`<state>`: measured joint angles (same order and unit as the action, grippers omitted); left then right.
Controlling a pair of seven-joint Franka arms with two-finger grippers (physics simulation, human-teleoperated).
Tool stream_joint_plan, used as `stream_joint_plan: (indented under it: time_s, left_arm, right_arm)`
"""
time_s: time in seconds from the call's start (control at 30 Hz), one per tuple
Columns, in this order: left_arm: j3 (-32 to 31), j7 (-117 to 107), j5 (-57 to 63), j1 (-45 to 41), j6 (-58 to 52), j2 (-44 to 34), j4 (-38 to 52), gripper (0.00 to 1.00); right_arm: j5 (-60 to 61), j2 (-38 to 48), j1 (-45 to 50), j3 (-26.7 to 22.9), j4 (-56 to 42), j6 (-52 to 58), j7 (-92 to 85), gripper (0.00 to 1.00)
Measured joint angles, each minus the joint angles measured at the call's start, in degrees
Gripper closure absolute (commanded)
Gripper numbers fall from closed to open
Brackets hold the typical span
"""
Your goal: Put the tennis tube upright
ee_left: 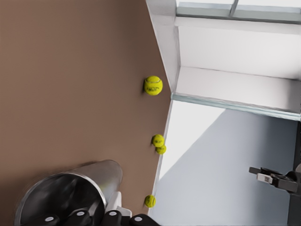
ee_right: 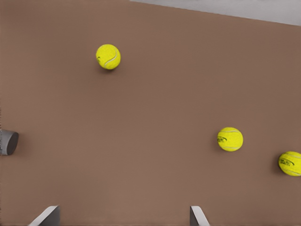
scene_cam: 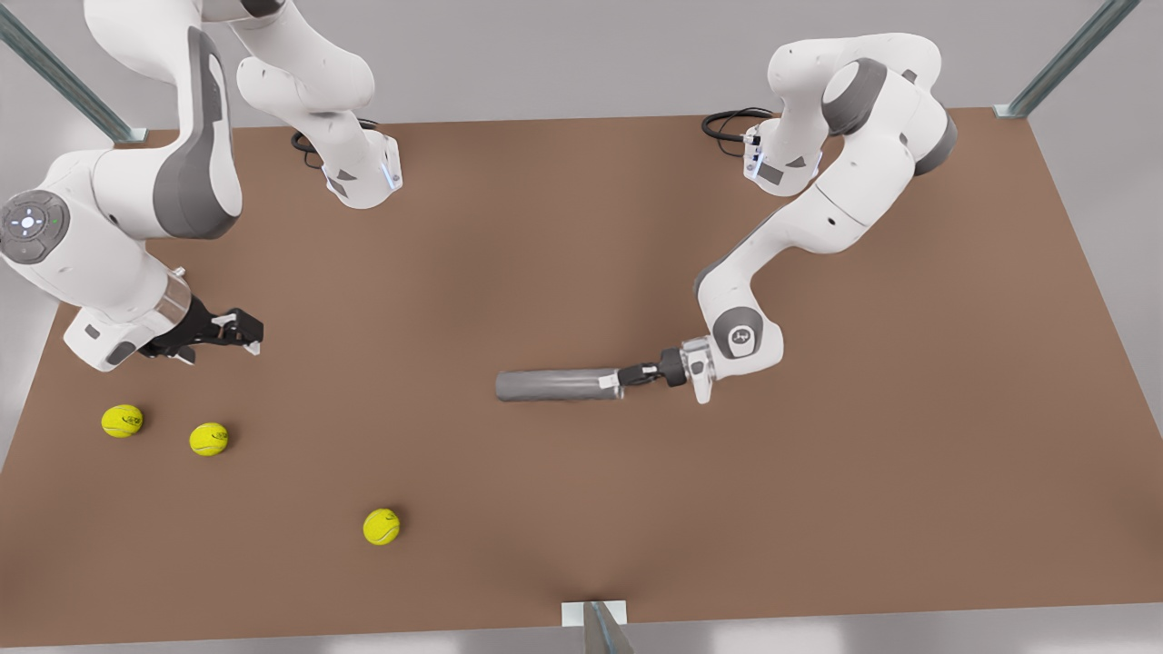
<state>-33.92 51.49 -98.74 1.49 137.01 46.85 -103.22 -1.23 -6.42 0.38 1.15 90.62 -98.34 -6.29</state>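
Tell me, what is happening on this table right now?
The left tool grips one end of the tennis tube, which lies flat on the brown table, not yet upright. The right tool hovers open at the front view's left and waits, above three tennis balls scattered on the table.

A flat, matte brown tabletop (scene_cam: 563, 245) filled the scene under even, soft light. Slanted grey metal struts (scene_cam: 64, 77) rose from both of its far corners, another stood at the middle of its near edge, and a pale grey wall (scene_cam: 563, 54) lay behind.
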Motion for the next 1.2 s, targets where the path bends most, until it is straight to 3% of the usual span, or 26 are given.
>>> stream_joint_plan:
  time_s: [0.63, 1.2]
  left_arm:
    - [-1.3, -2.5, 0.8, 4.1, -1.5, -0.7, 0.0, 0.79]
    - [-1.2, -23.9, 16.5, 5.1, -1.3, -4.8, 2.2, 0.79]
  right_arm:
    - [-0.3, 0.0, -0.5, 0.0, 0.1, 0.3, -0.1, 0.00]
    - [-0.4, -0.1, -0.3, 0.0, 0.1, 0.6, -0.1, 0.00]
